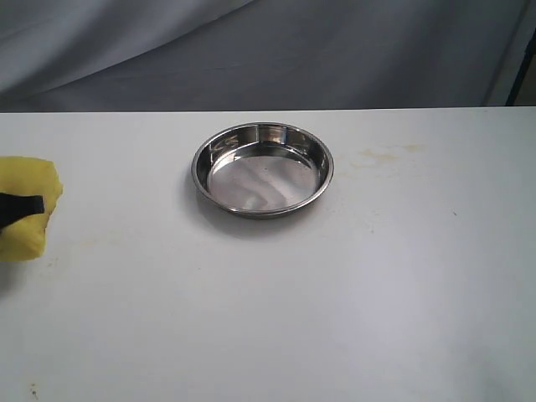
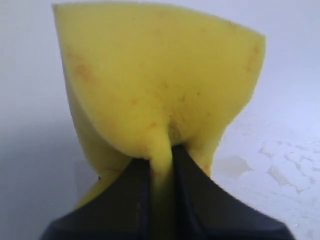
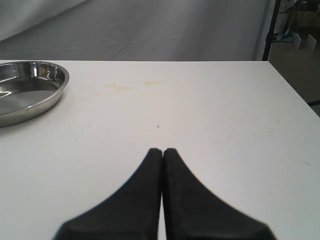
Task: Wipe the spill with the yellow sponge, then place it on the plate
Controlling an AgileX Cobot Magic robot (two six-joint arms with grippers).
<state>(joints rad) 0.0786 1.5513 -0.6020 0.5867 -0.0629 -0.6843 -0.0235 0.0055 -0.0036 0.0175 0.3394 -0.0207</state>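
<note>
The yellow sponge (image 1: 25, 219) hangs at the far left edge of the exterior view, with one black finger (image 1: 22, 203) of my left gripper across it. In the left wrist view the sponge (image 2: 160, 85) fills most of the picture, and my left gripper (image 2: 161, 152) is shut on a pinched fold of it. The shiny steel plate (image 1: 260, 180) stands empty on the white table, back of centre and well to the right of the sponge. My right gripper (image 3: 163, 150) is shut with nothing in it, above bare table to the right of the plate (image 3: 30, 92). The spill is in view beside the sponge in the left wrist view.
A faint pale yellowish stain (image 1: 385, 153) marks the table right of the plate, also seen as a stain (image 3: 125, 86) in the right wrist view. Pale wet patches (image 2: 235, 166) lie on the table beside the sponge. A grey cloth (image 1: 268, 50) hangs behind the table.
</note>
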